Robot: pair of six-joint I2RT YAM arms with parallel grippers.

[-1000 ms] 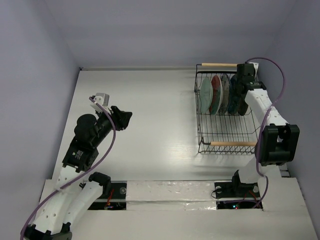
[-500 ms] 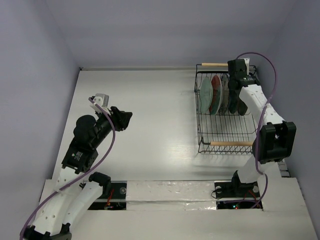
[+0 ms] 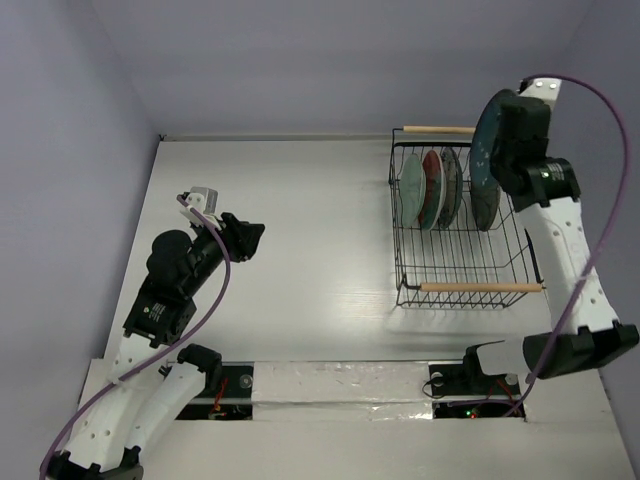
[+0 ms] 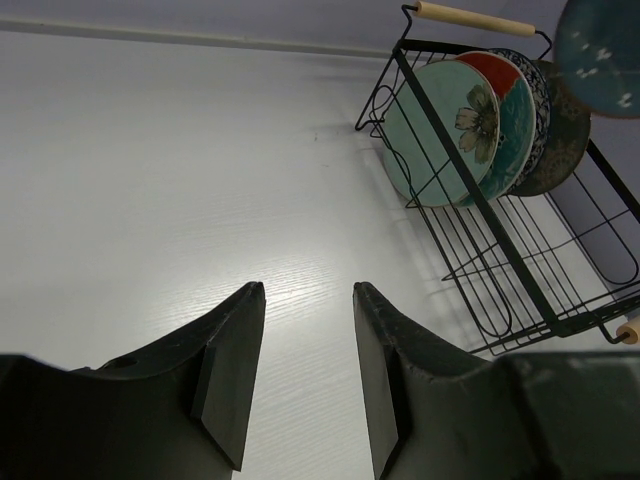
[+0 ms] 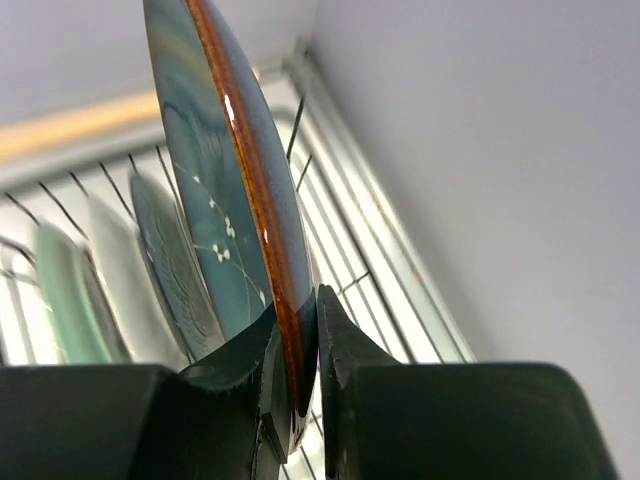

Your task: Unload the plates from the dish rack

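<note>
Pinching teal plate (image 5: 205, 200), jaws visible wrist-side only.

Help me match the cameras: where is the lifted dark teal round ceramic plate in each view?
Top external: dark teal plate, upper right.
Left wrist: top right corner, cropped.
Right wrist: centre, edge-on, pinched by the right gripper.
Shared landmark: black wire dish rack, below the plate.

I see a white wood-grain tabletop (image 3: 300, 220) boxed in by plain pale lavender walls (image 3: 300, 60), with a soft glare patch (image 4: 300, 270) just ahead of the left gripper (image 4: 307, 295).
</note>
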